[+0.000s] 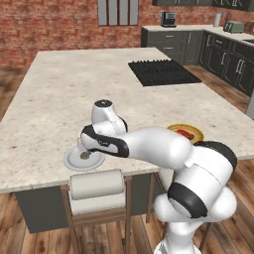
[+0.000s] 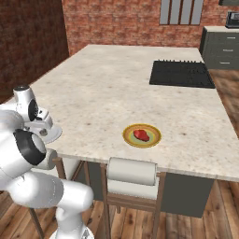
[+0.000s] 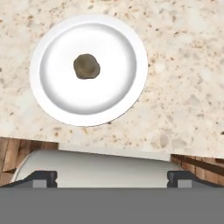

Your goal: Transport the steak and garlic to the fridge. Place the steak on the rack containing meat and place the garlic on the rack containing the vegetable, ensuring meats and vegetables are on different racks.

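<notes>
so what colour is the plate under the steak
Yellow with a darker orange-brown rim. The plate under the steak shows best in the right base view.

I see a small roundish olive-tan garlic lump [image 3: 86,66] on a plain white round plate [image 3: 52,94], a bright-red raw steak chunk [image 2: 141,135] on a yellow plate with a darker orange rim [image 2: 155,140], a beige speckled stone counter [image 1: 54,99], a black cooktop [image 1: 163,72], and red-brown brick walls [image 1: 44,25].
</notes>
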Available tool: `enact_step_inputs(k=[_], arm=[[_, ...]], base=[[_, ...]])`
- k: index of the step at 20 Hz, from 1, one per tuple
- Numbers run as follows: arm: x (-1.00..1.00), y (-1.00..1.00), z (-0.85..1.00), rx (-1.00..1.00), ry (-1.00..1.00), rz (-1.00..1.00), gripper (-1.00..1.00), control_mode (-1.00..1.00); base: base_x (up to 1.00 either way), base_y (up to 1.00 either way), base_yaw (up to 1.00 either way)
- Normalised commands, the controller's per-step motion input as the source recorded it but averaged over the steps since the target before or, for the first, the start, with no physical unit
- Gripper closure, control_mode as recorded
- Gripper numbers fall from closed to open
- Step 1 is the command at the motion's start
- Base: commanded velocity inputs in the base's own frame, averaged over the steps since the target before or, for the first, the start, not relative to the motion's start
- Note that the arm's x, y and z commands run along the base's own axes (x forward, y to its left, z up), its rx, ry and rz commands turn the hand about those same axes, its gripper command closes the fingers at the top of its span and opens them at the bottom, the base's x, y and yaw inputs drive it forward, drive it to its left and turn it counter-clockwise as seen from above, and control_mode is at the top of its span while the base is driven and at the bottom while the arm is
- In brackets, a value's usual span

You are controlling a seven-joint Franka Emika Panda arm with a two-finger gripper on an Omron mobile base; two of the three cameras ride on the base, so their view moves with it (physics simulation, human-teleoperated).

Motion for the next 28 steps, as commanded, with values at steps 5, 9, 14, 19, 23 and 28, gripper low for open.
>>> enact_step_inputs(k=[5,9,14,19,23,28], arm=[[0.53,0.22,-0.22,0.00,0.01,0.00,-1.00,-1.00],[0.43,0.32,-0.24,0.00,0.01,0.00,-1.00,-1.00],[0.28,0.27,-0.25,0.00,0.00,0.00,-1.00,-1.00],[0.17,0.06,-0.19,0.00,0.00,-0.01,-1.00,-1.00],[0.06,0.03,-0.14,0.00,0.02,-0.02,-1.00,-1.00],[0.10,0.00,-0.13,0.00,0.06,-0.01,-1.00,-1.00]], base=[[0.00,0.00,0.00],[0.00,0.00,0.00],[0.00,0.00,0.00],[0.00,0.00,0.00],[0.00,0.00,0.00],[0.00,0.00,0.00]])
